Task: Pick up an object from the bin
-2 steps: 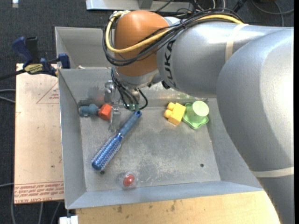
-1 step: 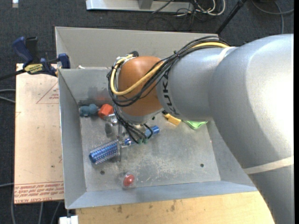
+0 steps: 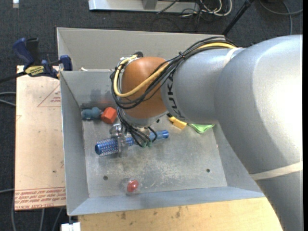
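Jaws sit low over the floor of the bin [image 3: 169,170], tucked under the orange wrist cover [image 3: 142,88] and its cables. Whether they are open or closed I cannot tell, since the cover and wiring hide the tips.

Closest to them is a blue bristly roller [image 3: 107,147], lying on its side toward the bin's left wall, running on under the metal of the jaws. It looks like the likeliest thing to pick. Just on their other side, the roller's right end [image 3: 161,134] pokes out from under the wrist.

Further out, toward the far-left corner, an orange block [image 3: 109,114] rests against a teal lump [image 3: 90,113]. A yellow piece [image 3: 177,123] and a green scrap [image 3: 202,127] lie toward the right wall, and a small red ball [image 3: 132,186] sits alone by the near edge.

A good grasp would centre on the roller's middle, straddling its narrow width. Bristles yield, so the jaws should close firmly and lift straight up.
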